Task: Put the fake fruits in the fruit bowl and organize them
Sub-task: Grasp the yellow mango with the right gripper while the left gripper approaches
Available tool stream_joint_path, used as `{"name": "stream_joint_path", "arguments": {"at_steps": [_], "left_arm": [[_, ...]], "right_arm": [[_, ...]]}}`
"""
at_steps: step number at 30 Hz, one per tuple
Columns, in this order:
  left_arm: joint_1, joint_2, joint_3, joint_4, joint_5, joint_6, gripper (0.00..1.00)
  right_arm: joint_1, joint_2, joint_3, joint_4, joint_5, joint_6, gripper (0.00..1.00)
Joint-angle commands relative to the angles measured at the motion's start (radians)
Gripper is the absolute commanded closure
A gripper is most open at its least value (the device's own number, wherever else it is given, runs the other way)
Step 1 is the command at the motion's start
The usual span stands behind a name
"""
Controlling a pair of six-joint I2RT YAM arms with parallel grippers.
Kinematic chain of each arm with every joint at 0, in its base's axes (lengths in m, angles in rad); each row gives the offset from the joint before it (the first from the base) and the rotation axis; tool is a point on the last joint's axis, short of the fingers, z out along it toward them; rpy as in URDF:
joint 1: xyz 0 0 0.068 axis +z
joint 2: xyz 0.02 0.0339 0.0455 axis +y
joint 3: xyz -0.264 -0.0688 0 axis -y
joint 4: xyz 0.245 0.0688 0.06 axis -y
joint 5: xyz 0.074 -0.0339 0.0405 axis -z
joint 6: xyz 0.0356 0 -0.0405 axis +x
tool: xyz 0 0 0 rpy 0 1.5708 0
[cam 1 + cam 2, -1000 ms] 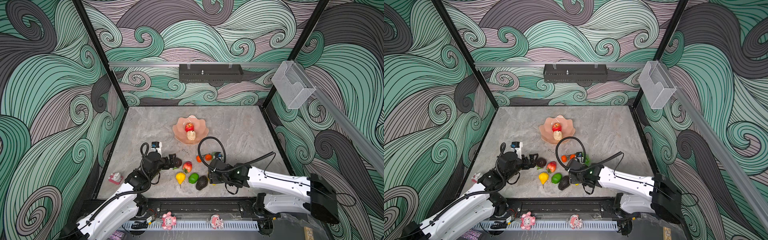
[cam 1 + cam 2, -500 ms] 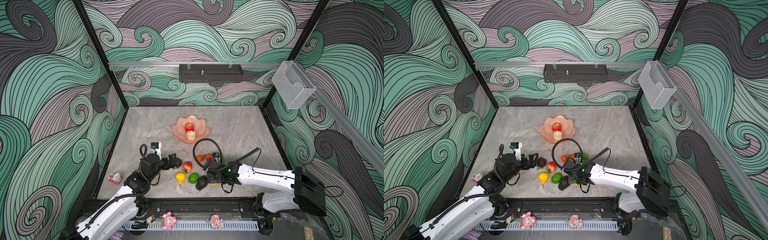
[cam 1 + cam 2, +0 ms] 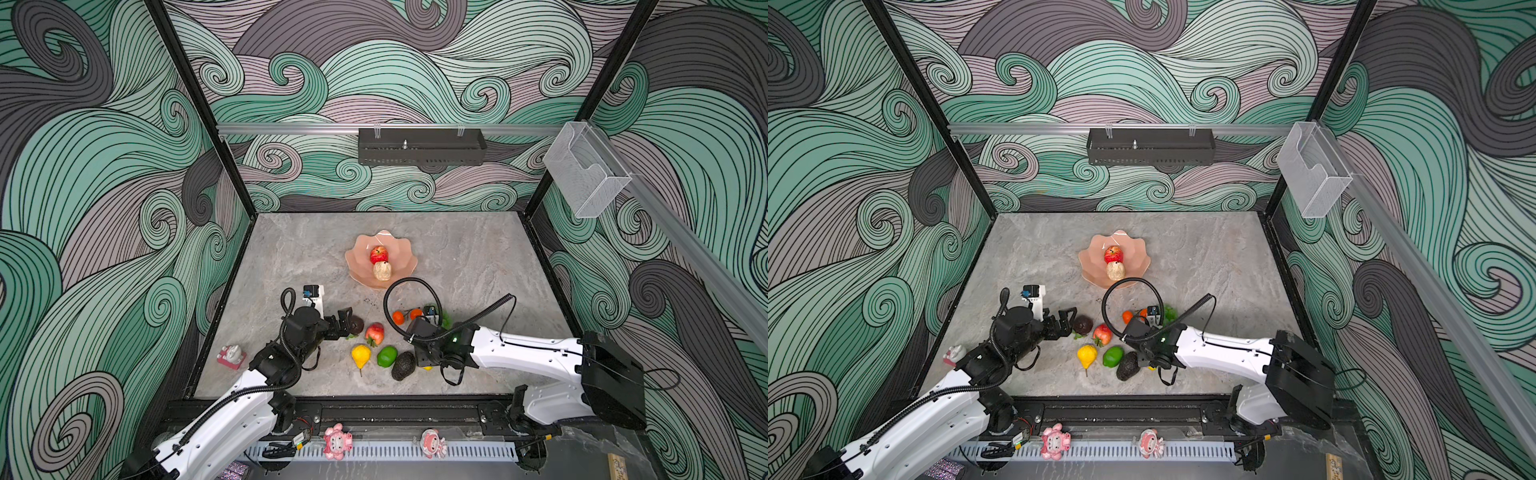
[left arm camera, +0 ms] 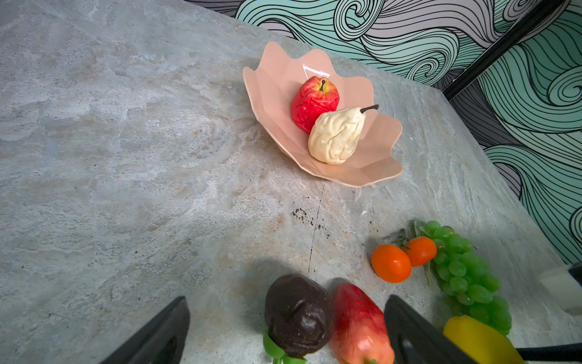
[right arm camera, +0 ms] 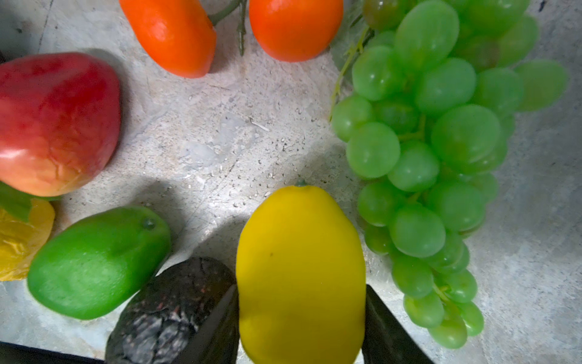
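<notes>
The peach-pink fruit bowl (image 3: 360, 254) (image 4: 274, 94) holds a red apple (image 3: 378, 254) and a pale pear (image 3: 382, 271). Other fake fruits lie near the table's front: a dark fruit (image 3: 356, 325), a red fruit (image 3: 375, 332), a yellow pear (image 3: 360, 355), a lime (image 3: 387, 356), an avocado (image 3: 403, 365), two oranges (image 3: 398, 318) and grapes (image 3: 445, 320). My left gripper (image 3: 347, 322) (image 4: 286, 302) stands open with nothing between its fingers. My right gripper (image 3: 424, 361) (image 5: 300, 293) is shut on a lemon (image 5: 299, 271) that lies beside the avocado (image 5: 176, 309).
A pink figurine (image 3: 232, 356) sits at the table's left edge, and two more (image 3: 337, 441) stand on the front rail. The right arm's cable loop (image 3: 411, 286) arches over the bowl's near rim. A clear box (image 3: 586, 174) hangs on the right wall.
The right gripper's jaws have closed in until both fingers press the lemon, and that arm has swung slightly left. The left gripper has stayed open in place.
</notes>
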Motion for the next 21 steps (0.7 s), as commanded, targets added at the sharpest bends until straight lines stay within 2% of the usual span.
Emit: {"name": "stream_joint_path", "arguments": {"at_steps": [1, 9, 15, 21], "left_arm": [[0.005, 0.018, 0.020, 0.018, 0.012, -0.014, 0.02], [0.005, 0.154, 0.097, 0.061, 0.207, -0.144, 0.02], [0.001, 0.235, 0.250, 0.023, 0.441, -0.211, 0.02], [-0.035, 0.316, 0.264, 0.142, 0.559, -0.269, 0.02]], "right_arm": [[0.007, -0.053, 0.020, -0.026, 0.035, -0.019, 0.45], [0.003, -0.228, 0.016, 0.045, 0.125, -0.177, 0.44], [0.000, -0.272, -0.024, 0.293, 0.139, -0.318, 0.43], [0.000, -0.266, -0.072, 0.492, 0.106, -0.398, 0.42]]}}
